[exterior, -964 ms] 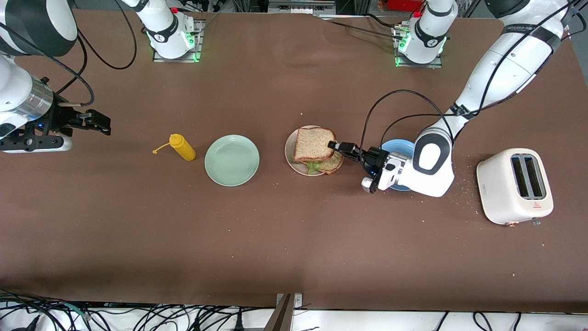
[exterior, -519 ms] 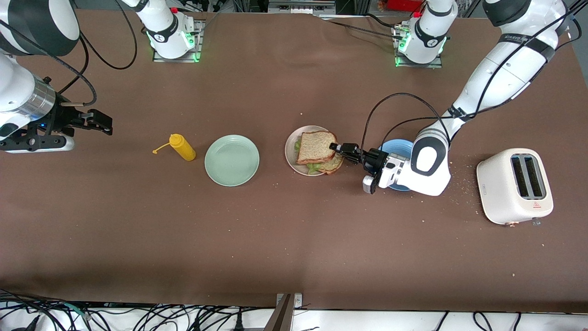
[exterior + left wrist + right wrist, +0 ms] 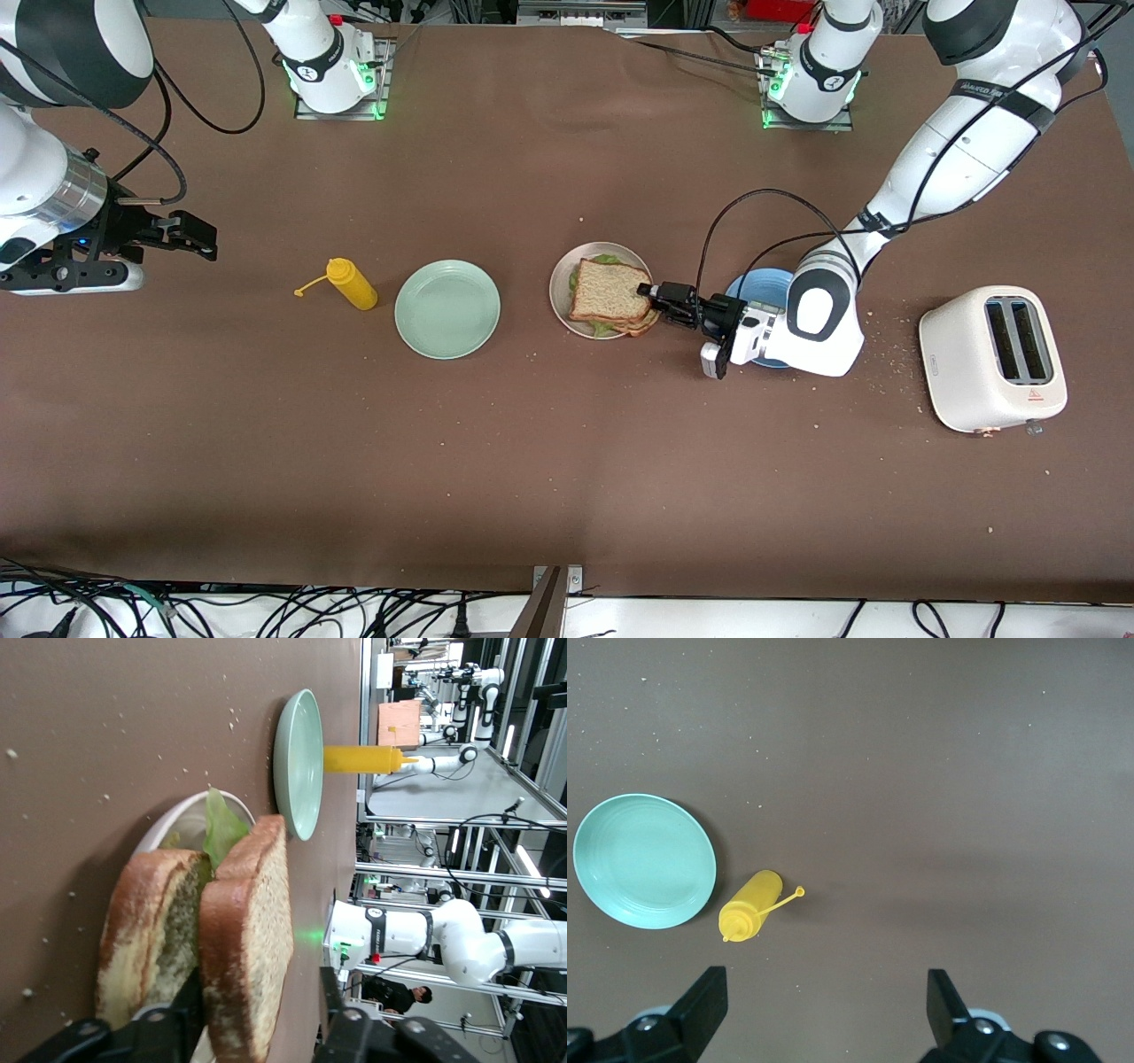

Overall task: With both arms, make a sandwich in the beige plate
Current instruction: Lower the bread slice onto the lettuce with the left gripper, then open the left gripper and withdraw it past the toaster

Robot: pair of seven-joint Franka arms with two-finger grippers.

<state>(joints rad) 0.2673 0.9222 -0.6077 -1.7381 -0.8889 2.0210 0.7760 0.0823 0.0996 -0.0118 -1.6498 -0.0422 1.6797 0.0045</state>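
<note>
Finishing the stack, we see the sandwich (image 3: 609, 297) on the beige plate (image 3: 558, 285), the left gripper (image 3: 646, 295) at its 3 o'clock with jaws parted astride the top slice and the right gripper (image 3: 193, 237) waiting open, so next we should back out level without dragging the bread.

a mint-green plate (image 3: 447, 308) sits beside a yellow squeeze bottle (image 3: 352, 283). a blue plate (image 3: 760, 289) lies near a white toaster (image 3: 992, 357).
</note>
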